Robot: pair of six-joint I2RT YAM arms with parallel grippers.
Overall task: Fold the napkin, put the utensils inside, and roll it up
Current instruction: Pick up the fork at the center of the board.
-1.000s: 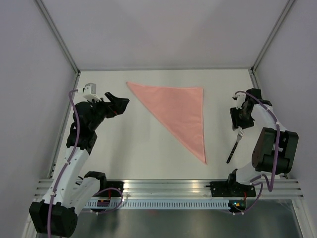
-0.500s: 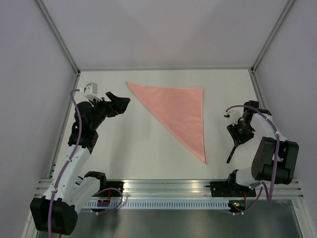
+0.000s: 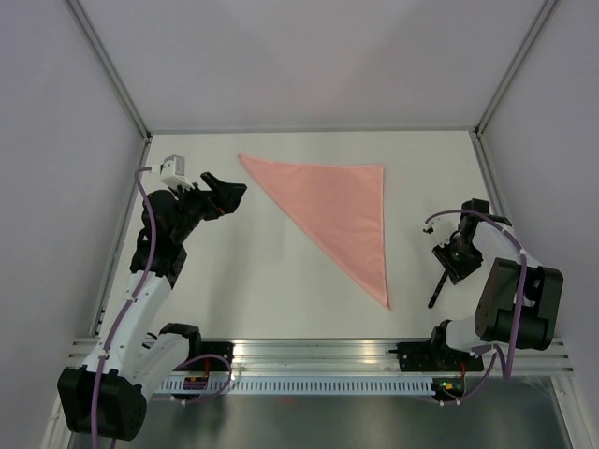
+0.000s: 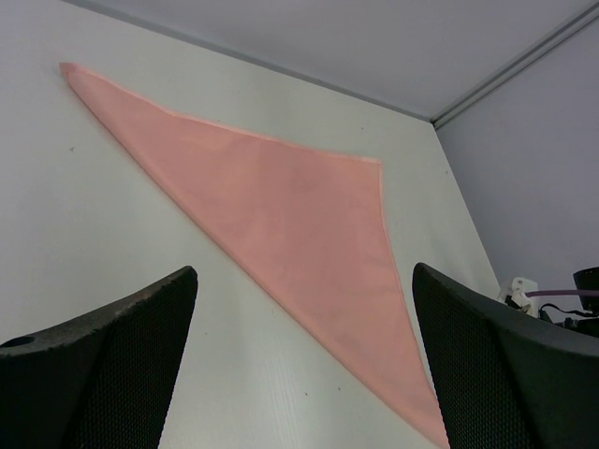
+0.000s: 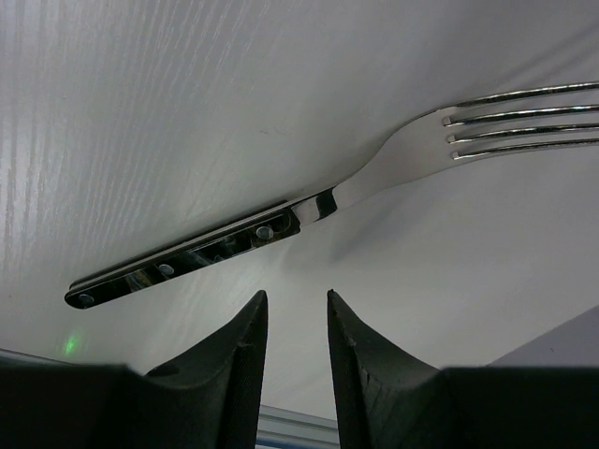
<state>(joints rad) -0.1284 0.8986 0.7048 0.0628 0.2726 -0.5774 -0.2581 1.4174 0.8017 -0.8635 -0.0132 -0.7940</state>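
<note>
Top external, triangular salmon-pink napkin (image 3: 337,210), slim black-handled fork (image 3: 436,292)

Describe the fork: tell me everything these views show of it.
The fork is small, with four silver metal tines, a polished neck and a slim, glossy black handle bearing three small rivets. It lies flat on the white table, to the right of the folded napkin and clear of it, its handle pointing toward the near edge. Only the table touches it. The right gripper hovers close above, jaws only a little apart, its fingertips just short of the handle.
</note>
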